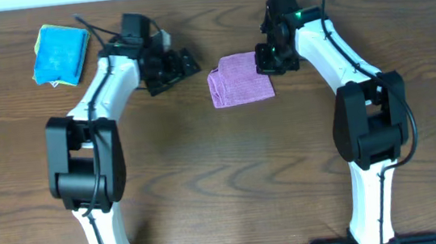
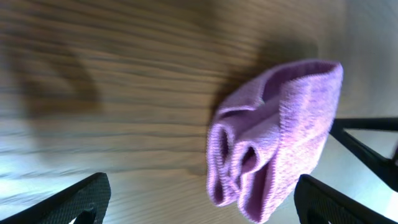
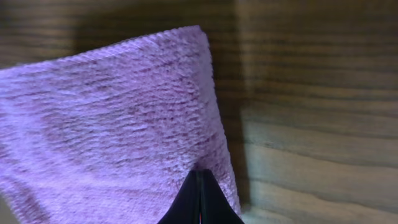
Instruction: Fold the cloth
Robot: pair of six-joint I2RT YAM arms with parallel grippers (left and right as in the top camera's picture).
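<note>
The purple cloth [image 1: 239, 87] lies folded into a small rectangle at the table's middle. My right gripper [image 1: 270, 58] is at its upper right corner. In the right wrist view the fingers [image 3: 200, 177] are closed to a point, over the cloth [image 3: 106, 118] near its right edge. My left gripper [image 1: 173, 66] is open and empty, a short way left of the cloth and apart from it. In the left wrist view the cloth [image 2: 292, 124] shows its layered folded edges ahead of the spread fingers [image 2: 204, 186].
A folded blue cloth [image 1: 61, 53] with a yellow edge under it lies at the far left back of the wooden table [image 1: 224, 178]. Part of the right arm [image 2: 367, 149] shows behind the purple cloth in the left wrist view.
</note>
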